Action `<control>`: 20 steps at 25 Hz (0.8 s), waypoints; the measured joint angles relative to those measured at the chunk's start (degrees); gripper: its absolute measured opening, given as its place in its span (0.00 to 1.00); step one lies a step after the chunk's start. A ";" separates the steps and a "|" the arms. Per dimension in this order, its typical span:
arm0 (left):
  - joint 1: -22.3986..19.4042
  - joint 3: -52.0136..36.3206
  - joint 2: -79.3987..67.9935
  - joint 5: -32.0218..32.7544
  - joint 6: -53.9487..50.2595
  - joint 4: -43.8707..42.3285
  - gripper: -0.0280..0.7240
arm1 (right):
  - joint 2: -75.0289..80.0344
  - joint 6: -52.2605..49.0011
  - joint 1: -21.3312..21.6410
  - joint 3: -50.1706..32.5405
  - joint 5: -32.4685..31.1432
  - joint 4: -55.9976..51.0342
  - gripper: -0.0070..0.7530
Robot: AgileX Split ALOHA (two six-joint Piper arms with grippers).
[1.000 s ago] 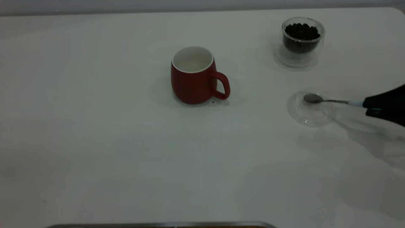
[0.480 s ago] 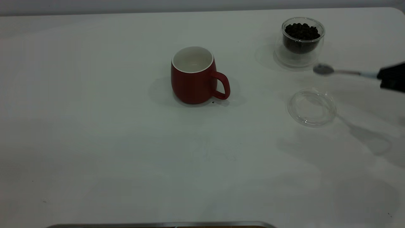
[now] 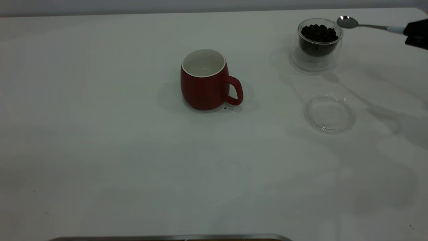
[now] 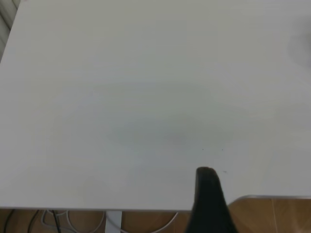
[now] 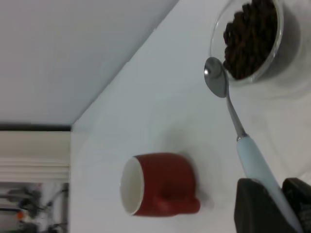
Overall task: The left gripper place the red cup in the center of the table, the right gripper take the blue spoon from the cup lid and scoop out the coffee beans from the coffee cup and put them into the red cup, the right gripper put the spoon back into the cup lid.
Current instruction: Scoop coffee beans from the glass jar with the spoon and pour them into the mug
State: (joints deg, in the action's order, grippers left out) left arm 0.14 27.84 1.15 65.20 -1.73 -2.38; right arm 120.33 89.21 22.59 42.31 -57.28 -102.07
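The red cup (image 3: 204,82) stands upright near the middle of the table (image 3: 100,134), its white inside empty; it also shows in the right wrist view (image 5: 163,187). My right gripper (image 3: 413,31) at the far right edge is shut on the pale handle of the blue spoon (image 3: 364,25) and holds it in the air, its metal bowl beside the far right rim of the coffee cup (image 3: 319,43). The coffee beans (image 3: 318,33) fill that glass cup. In the right wrist view the spoon (image 5: 228,104) has its empty bowl at the cup's rim (image 5: 218,29). The cup lid (image 3: 329,113) lies empty.
In the left wrist view one dark fingertip (image 4: 206,189) of the left gripper hangs over the table's edge, with wooden floor and cables below. A metal strip (image 3: 167,237) runs along the near table edge.
My right gripper has lifted the spoon off the cup lid and carried it away from the camera, up to the coffee cup's rim. The lid now lies empty.
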 joint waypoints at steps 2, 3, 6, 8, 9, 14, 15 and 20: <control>0.00 0.00 0.00 0.00 0.00 0.00 0.82 | 0.00 -0.13 -1.93 2.14 2.73 0.13 0.16; 0.00 0.00 0.00 0.00 0.00 0.00 0.82 | 0.00 -0.31 -3.12 3.38 4.25 0.25 0.16; 0.00 0.00 0.00 0.00 0.00 0.00 0.82 | 0.00 -1.11 -6.00 6.72 9.42 0.45 0.16; 0.00 0.00 0.00 0.00 0.00 0.00 0.82 | 0.00 -2.02 -7.18 8.96 12.14 0.57 0.16; 0.00 0.00 0.00 0.00 0.00 0.00 0.82 | 0.05 -2.32 -7.65 9.84 13.15 0.57 0.16; 0.00 0.00 0.00 0.00 0.00 0.00 0.82 | 0.31 -3.75 -8.85 13.24 18.69 0.57 0.16; 0.00 0.00 0.00 0.00 0.00 0.00 0.82 | 0.56 -3.75 -8.98 13.62 19.41 0.57 0.16; 0.00 0.00 0.00 0.00 0.00 0.00 0.82 | 2.21 -3.75 -11.51 15.13 23.75 0.58 0.16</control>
State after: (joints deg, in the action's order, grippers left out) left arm 0.14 27.84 1.15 65.20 -1.73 -2.38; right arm 122.54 85.47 11.09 57.44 -33.54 -101.48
